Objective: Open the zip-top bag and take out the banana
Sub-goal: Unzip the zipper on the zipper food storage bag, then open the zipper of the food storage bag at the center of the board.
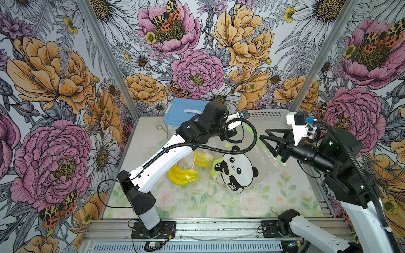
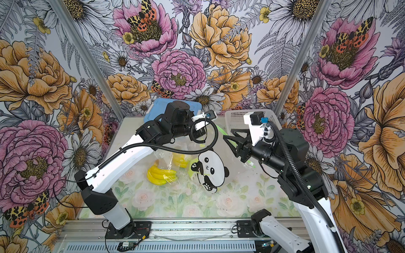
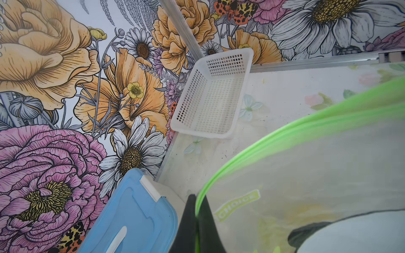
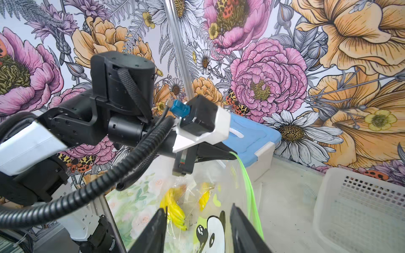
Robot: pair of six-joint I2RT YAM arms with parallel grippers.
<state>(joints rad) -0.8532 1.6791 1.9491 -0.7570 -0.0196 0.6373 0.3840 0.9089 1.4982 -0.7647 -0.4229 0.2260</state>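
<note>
Top pair: stereo head mounted high over the front rail, pitched down toward the back wall. Long range. Both top views hold the whole desk (image 1: 197, 203), both arms and three walls. Framing is nearly identical, offset sideways only.

Left wrist cam: sits behind the left end effector (image 3: 198, 200), very close, sighting past it to the back right corner. In frame: white basket (image 3: 210, 96), blue-lidded box (image 3: 131, 219), and zip-top bag (image 3: 306, 175) filling the near field.

Right wrist cam: sits behind the right end effector (image 4: 198, 208), facing across the desk at the left arm (image 4: 98, 122) and back wall. Shares basket, box and bag with the left wrist view.
</note>
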